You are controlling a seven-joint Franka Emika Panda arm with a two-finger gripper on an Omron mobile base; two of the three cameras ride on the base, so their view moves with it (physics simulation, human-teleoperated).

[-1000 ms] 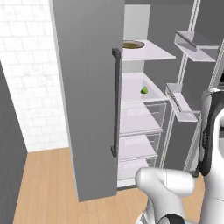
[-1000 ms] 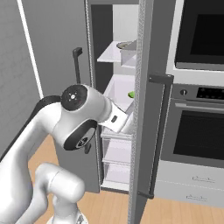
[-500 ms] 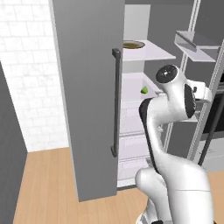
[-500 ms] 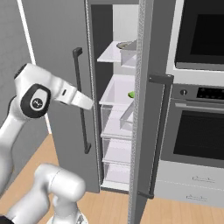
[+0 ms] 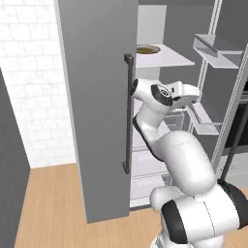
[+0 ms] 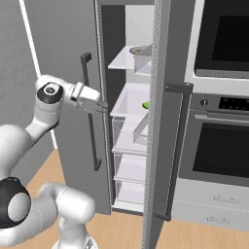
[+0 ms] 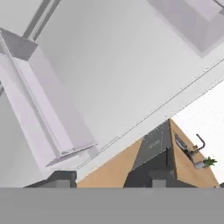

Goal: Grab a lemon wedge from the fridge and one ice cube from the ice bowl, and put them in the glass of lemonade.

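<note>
The fridge (image 6: 127,99) stands with both grey doors swung open; its left door (image 5: 92,111) carries a dark bar handle (image 5: 128,111). On the middle white shelf, by the right door's edge, lies the yellow-green lemon wedge (image 6: 146,104). My gripper (image 6: 103,107) hovers in front of the opening at that shelf's height, left of the wedge and apart from it. In the hand view the gripper (image 7: 109,179) is open, its dark fingertips (image 7: 61,177) wide apart with nothing between them, facing a door bin (image 7: 43,118). The glass of lemonade, ice bowl and ice cube are out of view.
A brown-rimmed flat dish (image 5: 147,48) sits on the top shelf. Clear drawers (image 6: 129,141) fill the lower fridge. Bins (image 5: 218,48) jut from the right door. A black-fronted oven (image 6: 223,146) stands to the right. A white brick wall (image 5: 29,87) and wood floor (image 5: 48,208) lie to the left.
The arm has swung to the left in front of the fridge opening, and the hand has moved left with it.
</note>
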